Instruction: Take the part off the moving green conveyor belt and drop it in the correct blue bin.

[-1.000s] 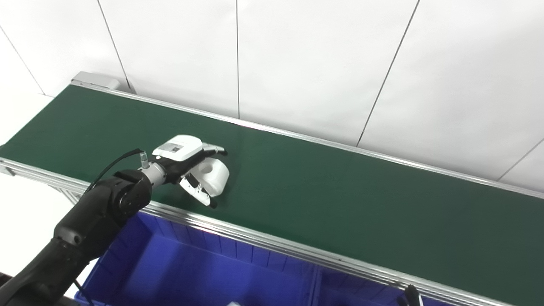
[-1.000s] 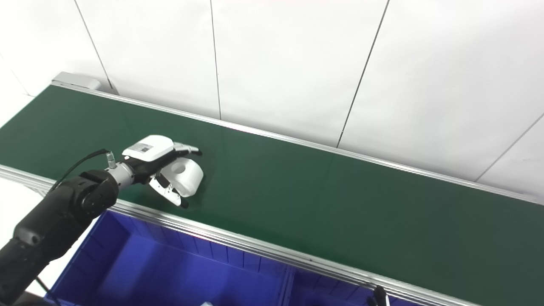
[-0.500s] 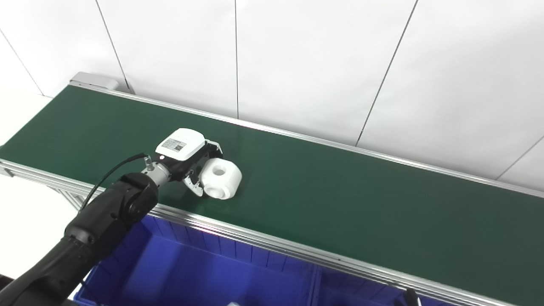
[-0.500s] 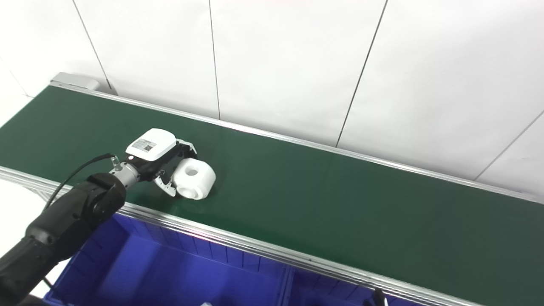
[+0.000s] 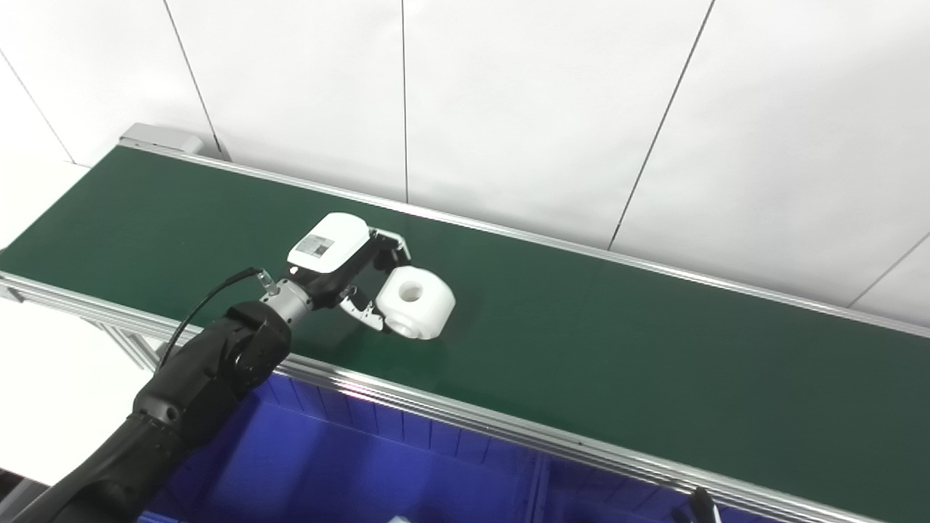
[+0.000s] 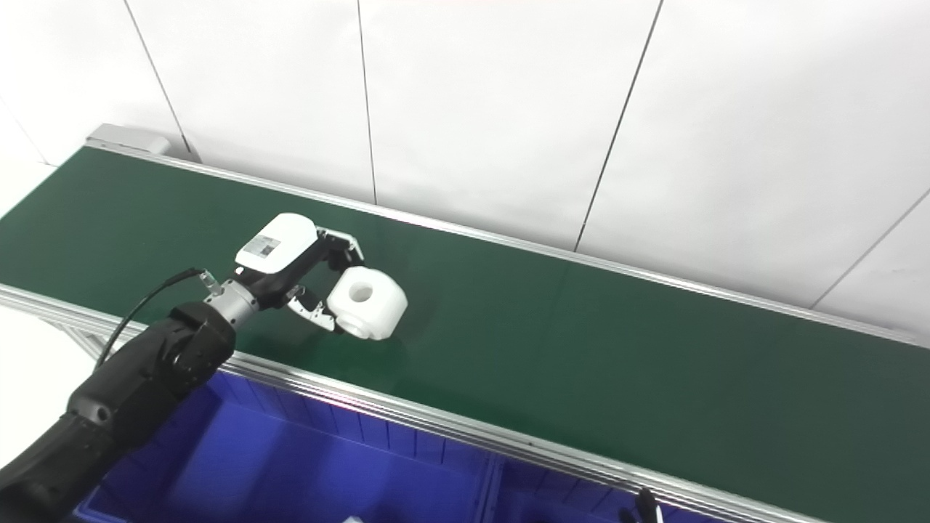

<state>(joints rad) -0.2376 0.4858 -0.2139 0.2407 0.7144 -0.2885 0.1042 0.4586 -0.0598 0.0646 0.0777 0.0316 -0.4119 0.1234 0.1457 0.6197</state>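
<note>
Below, blue bin (image 5: 378, 465) holding a barely visible white scrap. On green conveyor belt (image 5: 617, 341), left hand (image 5: 349, 272) clamped on white holed cylindrical part (image 5: 415, 301).

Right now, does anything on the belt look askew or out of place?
Nothing stands out. The white part sits on the green belt between the left hand's fingers, hole upward, apparently undamaged; they grip it.

1. The blue bin (image 5: 378, 465) is cut off by the bottom edge; its contents cannot be made out.
2. The left hand (image 5: 349, 272) hides a bit of the part's (image 5: 415, 302) left edge.
3. The right hand is almost wholly out of frame.
</note>
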